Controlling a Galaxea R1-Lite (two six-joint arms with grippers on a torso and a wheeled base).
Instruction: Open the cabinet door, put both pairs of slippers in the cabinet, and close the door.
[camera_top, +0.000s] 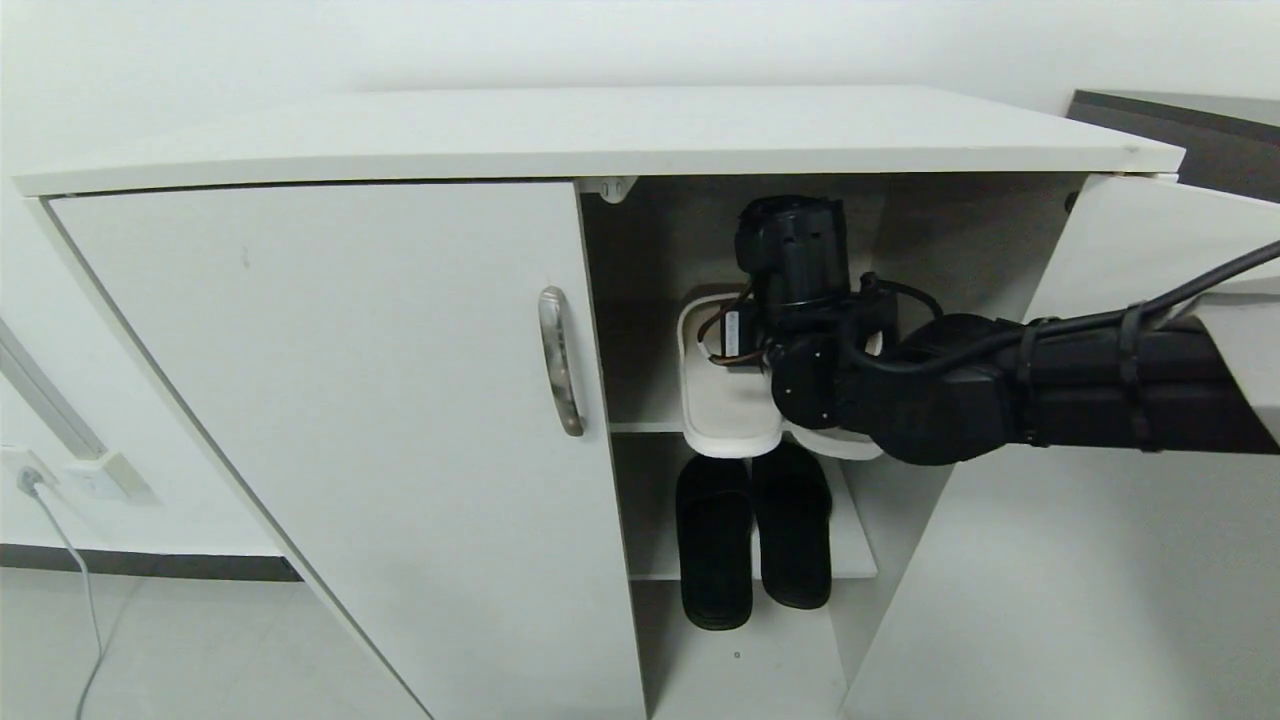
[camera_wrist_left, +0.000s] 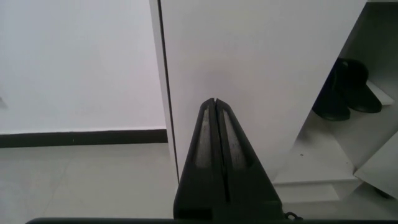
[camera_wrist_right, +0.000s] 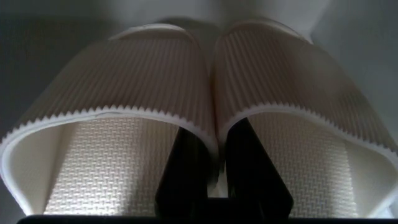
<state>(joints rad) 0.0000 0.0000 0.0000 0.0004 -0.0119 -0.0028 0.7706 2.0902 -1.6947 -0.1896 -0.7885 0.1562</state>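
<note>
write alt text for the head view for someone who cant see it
The right arm extends into the open right half of a white cabinet, with white slippers at the upper shelf by its wrist. A pair of black slippers lies on the shelf below, ends overhanging its edge; the left door is shut.

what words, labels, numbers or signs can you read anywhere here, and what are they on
None: no text can be read in any view.
Cabinet: plain white door and top, no print.
White slippers: ribbed straps, no mark visible.
Black slippers: plain, no mark visible.
Wall plate: too small to tell whether it bears any marking.
</note>
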